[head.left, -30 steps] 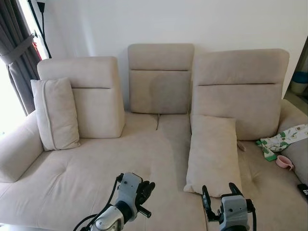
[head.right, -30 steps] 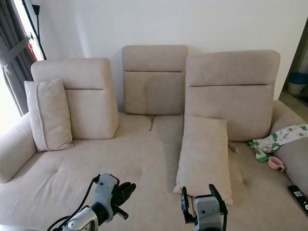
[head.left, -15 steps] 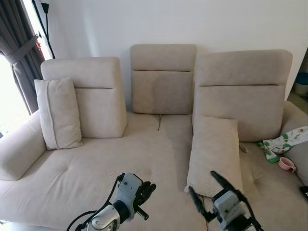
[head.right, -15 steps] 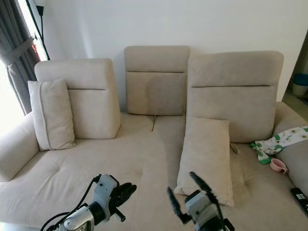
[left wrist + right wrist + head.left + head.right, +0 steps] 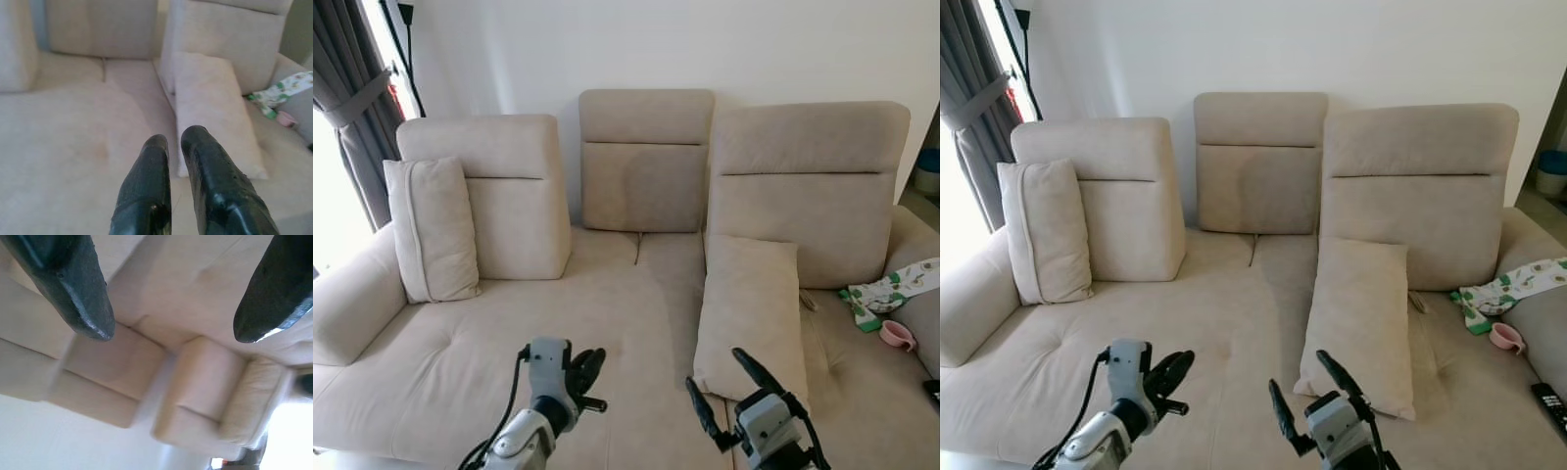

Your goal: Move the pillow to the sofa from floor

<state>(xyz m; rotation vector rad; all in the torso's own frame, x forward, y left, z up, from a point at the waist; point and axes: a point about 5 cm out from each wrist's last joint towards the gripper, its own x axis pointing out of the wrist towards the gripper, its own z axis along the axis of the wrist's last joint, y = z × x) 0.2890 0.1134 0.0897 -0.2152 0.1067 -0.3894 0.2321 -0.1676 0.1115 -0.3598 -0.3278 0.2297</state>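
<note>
A beige pillow (image 5: 749, 308) lies flat on the right seat of the beige sofa (image 5: 509, 352), its far end against the backrest; it also appears as the pillow (image 5: 210, 107) in the left wrist view. My right gripper (image 5: 720, 387) is open and empty, just in front of the pillow's near edge and apart from it. Its two black fingers (image 5: 78, 289) spread wide over the sofa in the right wrist view. My left gripper (image 5: 582, 367) is shut and empty, held over the middle seat, with its fingers (image 5: 156, 166) close together.
A second beige pillow (image 5: 431, 230) stands upright against the left backrest. At the right end of the sofa lie a green-patterned cloth (image 5: 891, 292), a pink cup (image 5: 897, 334) and a black remote (image 5: 1549, 401). A dark curtain (image 5: 352, 108) hangs at far left.
My right gripper has turned, drawing slightly left of the pillow's near edge. My left gripper has shifted left and higher. The pillow has stayed in place.
</note>
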